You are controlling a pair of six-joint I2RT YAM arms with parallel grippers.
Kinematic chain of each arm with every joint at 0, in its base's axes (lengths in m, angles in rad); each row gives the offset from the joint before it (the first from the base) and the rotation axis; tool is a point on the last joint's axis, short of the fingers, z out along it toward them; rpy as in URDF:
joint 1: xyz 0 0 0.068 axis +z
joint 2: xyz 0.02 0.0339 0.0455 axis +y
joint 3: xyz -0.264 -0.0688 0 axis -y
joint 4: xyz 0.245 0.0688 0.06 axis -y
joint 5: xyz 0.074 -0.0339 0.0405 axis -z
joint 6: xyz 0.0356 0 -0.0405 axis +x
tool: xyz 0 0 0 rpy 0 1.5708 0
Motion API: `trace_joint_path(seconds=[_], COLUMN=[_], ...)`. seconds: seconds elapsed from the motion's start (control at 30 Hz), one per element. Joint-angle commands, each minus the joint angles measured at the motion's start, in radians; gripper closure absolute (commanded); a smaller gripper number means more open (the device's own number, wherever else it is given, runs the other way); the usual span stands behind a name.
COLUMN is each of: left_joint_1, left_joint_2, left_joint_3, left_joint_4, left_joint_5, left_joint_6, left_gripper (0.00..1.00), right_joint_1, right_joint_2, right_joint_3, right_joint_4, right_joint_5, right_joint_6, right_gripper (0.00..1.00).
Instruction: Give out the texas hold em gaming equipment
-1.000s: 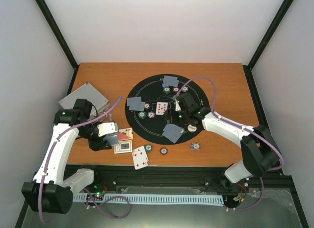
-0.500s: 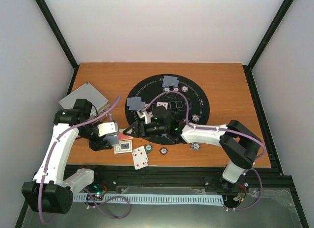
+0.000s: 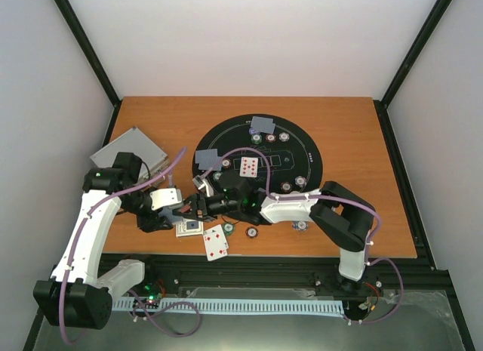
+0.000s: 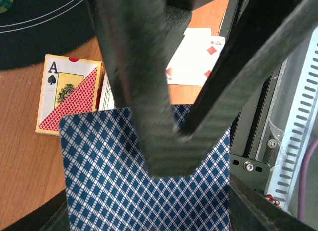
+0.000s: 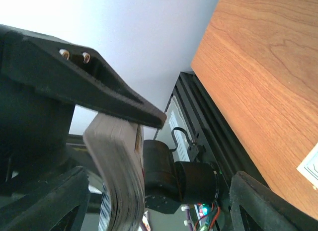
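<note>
My left gripper (image 3: 172,207) is shut on a deck of playing cards (image 3: 175,212) well above the table's front left. In the left wrist view the deck (image 4: 124,191) shows its blue-white diamond back under my finger (image 4: 159,141). My right gripper (image 3: 192,209) reaches across from the right and is open, with the deck's edge (image 5: 117,181) between its jaws, close to one finger (image 5: 44,201). Face-down cards (image 3: 263,124) (image 3: 206,158) and a face-up card (image 3: 249,167) lie on the black mat (image 3: 302,151) among striped chips (image 3: 271,138). I cannot make out a dealer button.
A card box with an ace of spades (image 4: 69,92) lies under the grippers. A face-up diamonds card (image 3: 215,241) lies near the front edge, with loose chips (image 3: 253,232) (image 3: 300,225) beside it. The silver case (image 3: 128,151) sits at the back left. The right arm (image 3: 287,207) lies over the mat's near edge.
The right arm has swung from the mat's right half across to the left, and its open gripper is now at the deck. The left gripper has stayed in place holding the deck.
</note>
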Motion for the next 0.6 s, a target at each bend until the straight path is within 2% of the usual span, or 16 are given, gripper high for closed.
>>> trace_joint_path(seconds=[0.0,0.3,0.57], left_joint_1=[0.002,0.001,0.002], left_joint_2=[-0.01,-0.01,-0.01], left_joint_3=[0.003,0.006,0.007], left_joint_4=[-0.004,-0.005,-0.006], left_joint_5=[0.019,0.013,0.014], left_joint_6=[0.016,0.017,0.017], left_gripper=[0.99,0.99,0.99], right_joint_1=[0.018,0.022,-0.032], right_joint_2=[0.055,0.166,0.189], right_joint_3=[0.066,0.151,0.075], right_joint_4=[0.076,0.069,0.093], right_joint_5=[-0.022,-0.056,-0.074], right_joint_6=[0.043,0.078,0.125], right_gripper=[0.23,0.25,0.33])
